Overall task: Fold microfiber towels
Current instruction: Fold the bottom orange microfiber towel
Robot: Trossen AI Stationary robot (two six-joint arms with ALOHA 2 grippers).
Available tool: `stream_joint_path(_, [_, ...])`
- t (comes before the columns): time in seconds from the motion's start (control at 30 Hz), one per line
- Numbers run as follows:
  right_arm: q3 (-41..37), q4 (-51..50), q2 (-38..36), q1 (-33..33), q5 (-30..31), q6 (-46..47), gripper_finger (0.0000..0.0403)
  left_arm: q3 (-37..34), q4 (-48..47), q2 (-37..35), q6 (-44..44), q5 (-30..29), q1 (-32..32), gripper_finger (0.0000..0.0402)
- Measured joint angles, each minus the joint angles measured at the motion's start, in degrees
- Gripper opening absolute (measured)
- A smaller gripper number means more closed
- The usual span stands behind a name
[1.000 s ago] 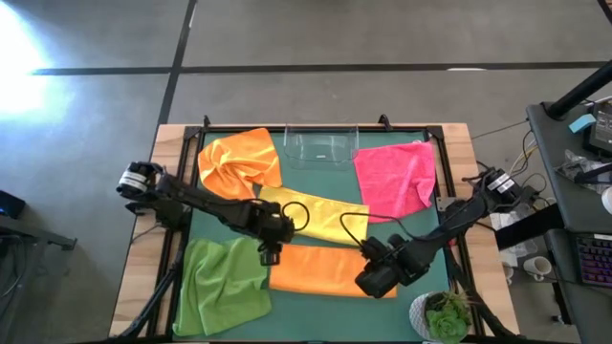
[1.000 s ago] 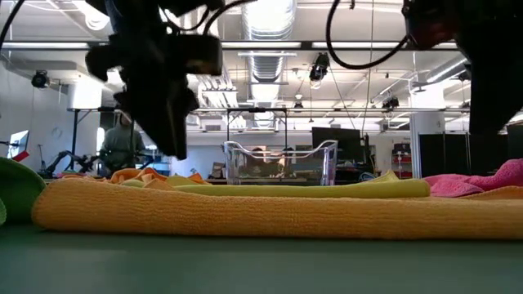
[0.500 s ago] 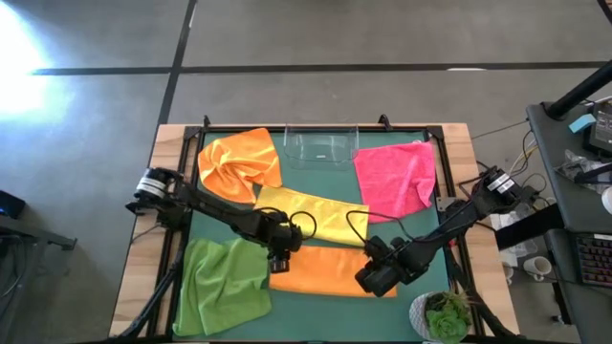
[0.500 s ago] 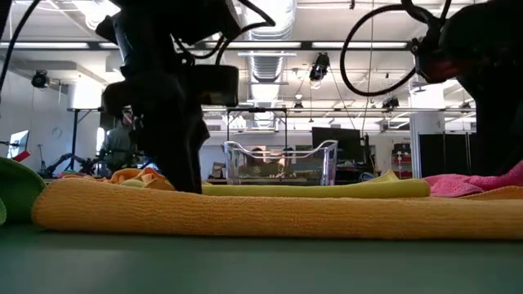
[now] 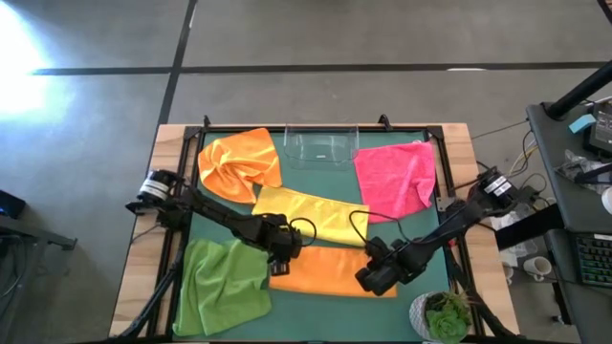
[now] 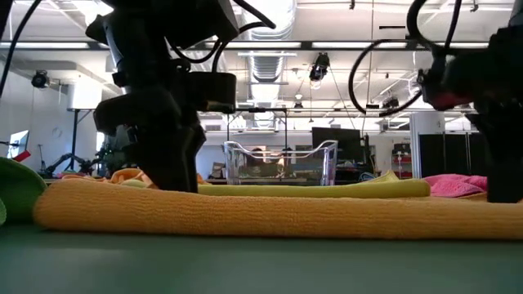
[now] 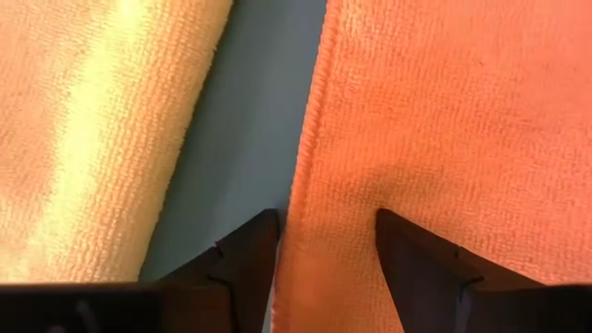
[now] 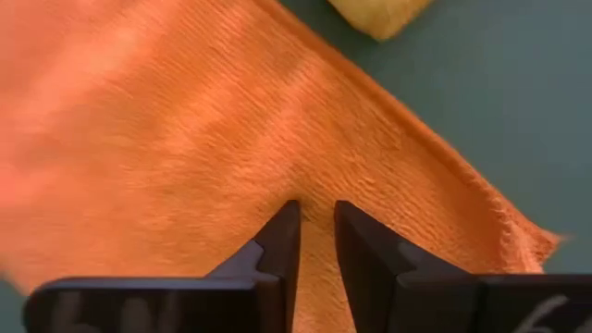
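Observation:
A folded orange towel (image 5: 330,272) lies as a long band on the green mat near the table's front edge. My left gripper (image 5: 280,256) stands open at the band's left end, pointing steeply down and straddling the towel's edge (image 7: 310,166). My right gripper (image 5: 375,277) points down at the band's right end, shut on its cloth. A folded yellow towel (image 5: 311,215) lies just behind. A crumpled orange towel (image 5: 239,162), a pink towel (image 5: 394,177) and a green towel (image 5: 225,287) lie around them. My left gripper comes from above. One fingertip (image 7: 393,231) bears on the orange towel's top a little in from its edge, where the cloth dimples. The other fingertip (image 7: 259,236) stands at the edge, over the mat. Nothing is pinched, and the towel lies flat. My right gripper pinches a small ridge of the orange towel's top surface (image 8: 316,199) between its two fingers, a little in from the edge near the right end. The fingers come steeply from above. The towel lies flat on the mat; how many layers are caught I cannot tell.
A clear plastic bin (image 5: 320,145) stands at the mat's far edge, between the crumpled orange and pink towels. A potted plant (image 5: 442,315) sits at the front right corner. A black frame rims the mat.
Both grippers have come down onto the folded orange towel, the left one at its left end and the right one at its right end. The left one also shifted slightly toward the table's near edge. The towel has stayed flat where it was.

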Motion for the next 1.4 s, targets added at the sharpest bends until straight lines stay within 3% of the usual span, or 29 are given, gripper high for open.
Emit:
stream_joint_path(0.23, [3.4, 4.9, 5.0, 0.1, -1.9, 0.3, 0.0013, -0.8, 1.5, 0.1, 0.0, -5.7, 1.5, 0.0171])
stream_joint_path(0.6, [14.3, 5.9, 13.0, -0.1, -4.0, -1.8, 0.0009, -1.3, 1.1, 0.0, 5.5, -11.7, 8.9, 0.0171])
stream_joint_path(0.9, [20.3, 1.3, 14.4, 0.3, -1.6, -5.9, 0.0008, -1.7, -1.0, -3.1, 6.5, -5.6, 9.7, 0.0171])
stream_joint_path(1.13, [21.7, -3.2, 13.1, 0.5, -1.1, -7.5, 0.0008, -1.7, -4.3, -8.5, 5.8, -4.9, 7.6, 0.0171])
stream_joint_path(1.4, [22.3, -6.0, 9.4, 0.7, 0.5, -9.9, 0.0008, -1.7, -2.1, -13.0, -2.6, -0.8, 3.4, 0.0171])
